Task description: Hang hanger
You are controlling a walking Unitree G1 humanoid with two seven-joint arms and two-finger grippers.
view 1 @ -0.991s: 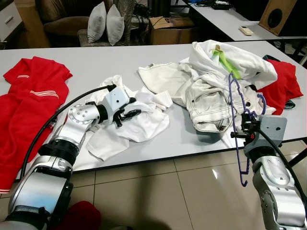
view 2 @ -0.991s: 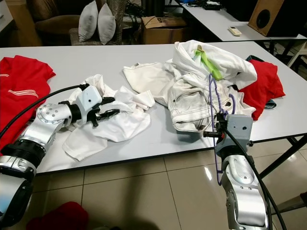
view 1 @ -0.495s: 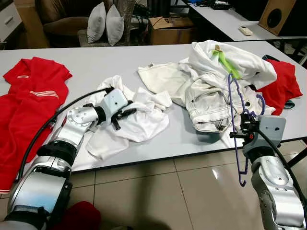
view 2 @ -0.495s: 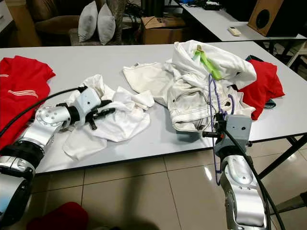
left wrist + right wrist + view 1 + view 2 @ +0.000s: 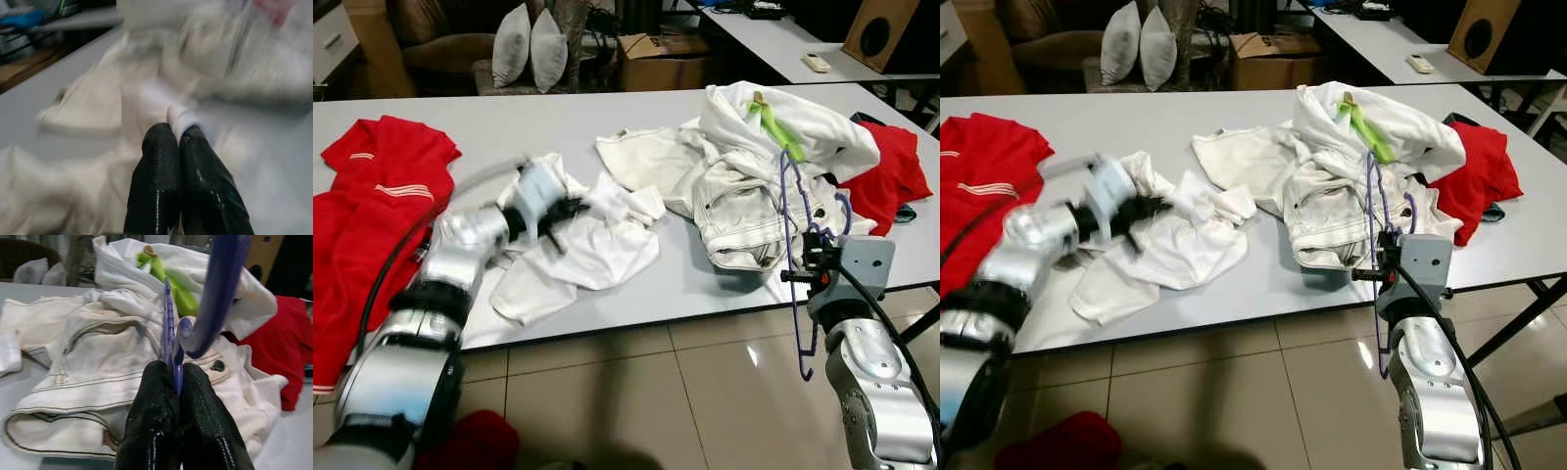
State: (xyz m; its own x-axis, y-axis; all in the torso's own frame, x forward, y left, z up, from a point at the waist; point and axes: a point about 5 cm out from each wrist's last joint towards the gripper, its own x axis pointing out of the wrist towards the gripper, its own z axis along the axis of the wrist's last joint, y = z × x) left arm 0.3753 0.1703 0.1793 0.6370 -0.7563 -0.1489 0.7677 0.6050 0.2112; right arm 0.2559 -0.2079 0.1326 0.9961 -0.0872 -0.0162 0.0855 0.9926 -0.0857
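A purple hanger (image 5: 790, 211) hangs upright at the table's front right edge, its lower end below the tabletop. My right gripper (image 5: 808, 262) is shut on its stem; in the right wrist view the fingers (image 5: 156, 396) clamp the purple stem (image 5: 170, 333). A crumpled white shirt (image 5: 597, 245) lies at the table's front centre-left. My left gripper (image 5: 570, 208) is blurred by motion and is on the shirt. The left wrist view shows that gripper (image 5: 177, 132) shut with a fold of white cloth (image 5: 182, 117) pinched at the tips.
A heap of white jacket and trousers (image 5: 744, 196) with a green hanger (image 5: 773, 122) on top sits just behind the purple hanger. Red garments lie at the far left (image 5: 372, 215) and far right (image 5: 891, 171) of the grey table (image 5: 509, 127). Tiled floor (image 5: 636, 392) lies in front.
My left arm has only just begun to move, now blurred, dragging the white shirt's fold with it. The right arm and purple hanger have stayed put.
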